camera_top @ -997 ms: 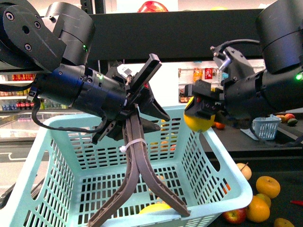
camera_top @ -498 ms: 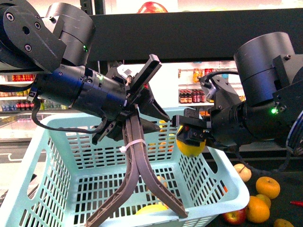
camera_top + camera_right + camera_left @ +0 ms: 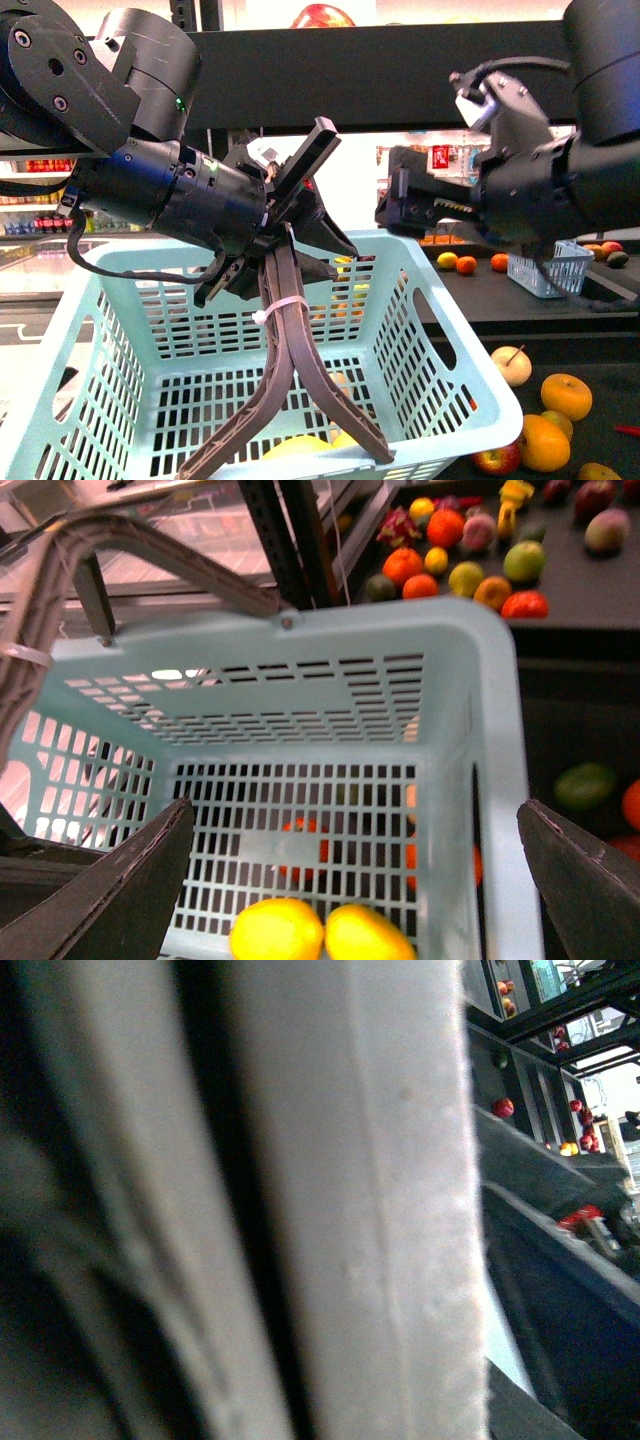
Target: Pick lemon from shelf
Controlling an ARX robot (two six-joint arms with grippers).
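Two lemons [image 3: 277, 930] lie touching on the floor of the pale green basket [image 3: 470, 680] (which one is the task's own I cannot tell), off the black shelf [image 3: 400, 75]. The right gripper [image 3: 355, 805] hangs above them, its fingers [image 3: 110, 880] spread wide and empty. The left gripper [image 3: 290, 225] clamps the brown handles [image 3: 285, 340]. The best move, I judge, is to lift the right arm straight up, clear of the rim, with the basket held level.

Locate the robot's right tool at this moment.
In the front view the right tool hangs open on the right, above the far right corner of the teal basket; its wrist view looks down on two lemons on the basket floor.
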